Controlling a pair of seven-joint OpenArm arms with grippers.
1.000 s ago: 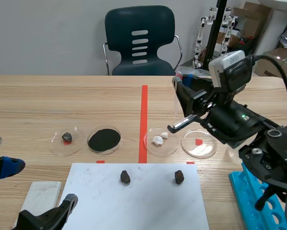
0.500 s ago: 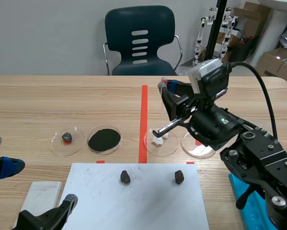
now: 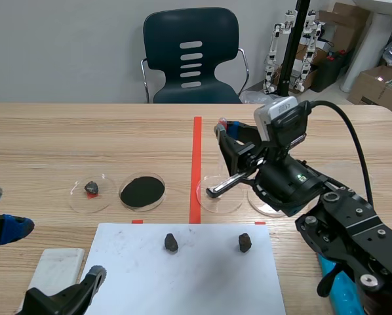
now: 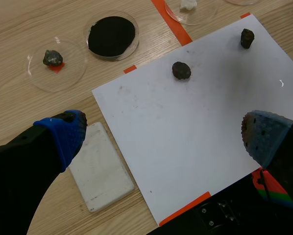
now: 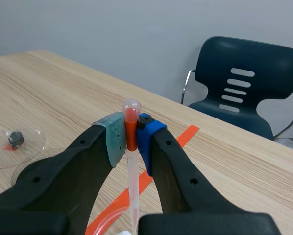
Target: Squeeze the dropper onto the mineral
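While you watch the frame's centre, the right end effector (image 5: 132, 132) pinches the dropper (image 5: 131, 105) upright.
Its tube hangs over the clear dish (image 3: 212, 203) holding white mineral (image 4: 188, 4), just right of the tape line. At lower left, the left end effector (image 4: 161, 132), fingers spread, hovers above the white sheet (image 4: 185, 122) bearing two dark stones (image 3: 171, 242) on the worktop (image 3: 65, 144).

The dropper (image 5: 131, 128) is a slim clear tube with an orange-red bulb. It stands upright, the bulb pinched between the right jaws. Its tip seems to hang over a clear dish (image 3: 230, 205), though the jaws hide it there. The mineral (image 4: 188, 4), a small white lump, lies in that dish, just at 3 o'clock of the red tape line on the desk.
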